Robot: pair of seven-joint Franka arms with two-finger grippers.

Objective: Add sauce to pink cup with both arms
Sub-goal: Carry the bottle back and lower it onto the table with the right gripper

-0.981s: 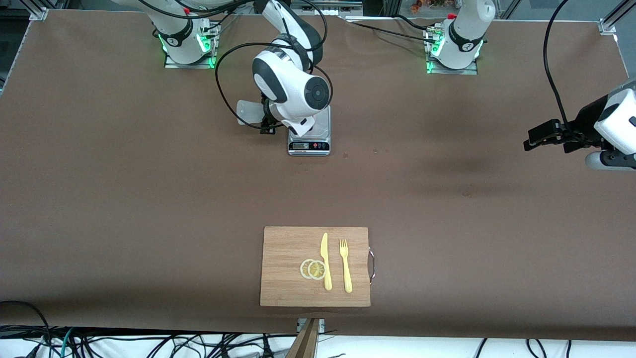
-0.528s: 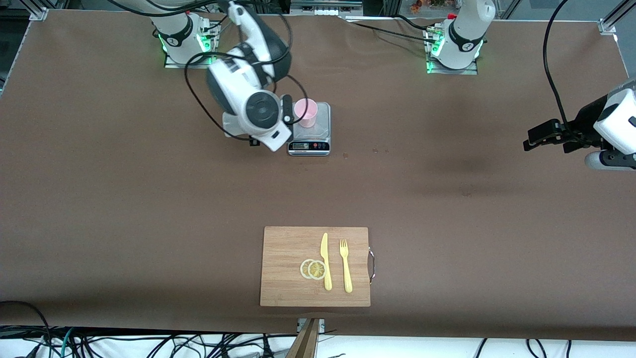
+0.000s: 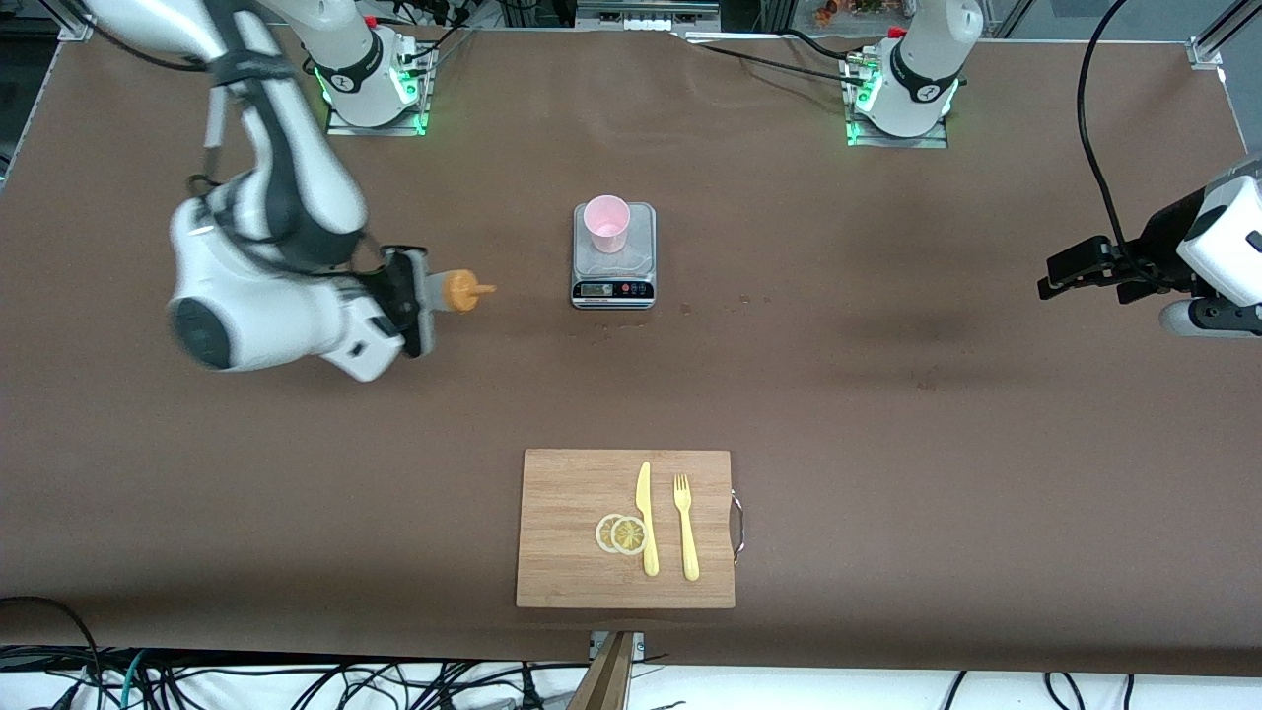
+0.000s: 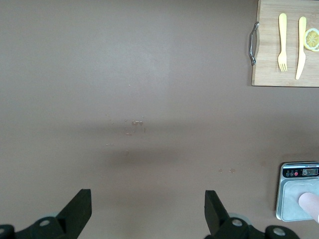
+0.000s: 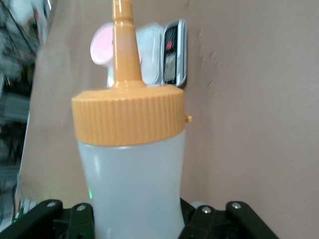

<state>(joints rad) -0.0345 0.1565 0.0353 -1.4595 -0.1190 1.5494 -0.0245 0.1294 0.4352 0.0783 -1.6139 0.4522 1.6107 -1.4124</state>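
The pink cup (image 3: 605,223) stands on the small grey scale (image 3: 636,258) near the middle of the table; it also shows in the right wrist view (image 5: 102,46) and in the left wrist view (image 4: 311,205). My right gripper (image 3: 419,304) is shut on the sauce bottle (image 3: 455,292), held sideways over the table toward the right arm's end, its orange nozzle pointing at the scale. The whitish body and orange cap fill the right wrist view (image 5: 130,164). My left gripper (image 3: 1067,271) is open and empty, up over the left arm's end of the table.
A wooden cutting board (image 3: 572,572) lies near the front camera's edge with a yellow knife (image 3: 646,518), a yellow fork (image 3: 686,528) and two lemon slices (image 3: 621,533). The scale's display (image 3: 597,289) faces the front camera.
My right arm has swung away from the scale toward its own end of the table, carrying the sauce bottle; the pink cup came into sight on the scale. The left arm has not moved.
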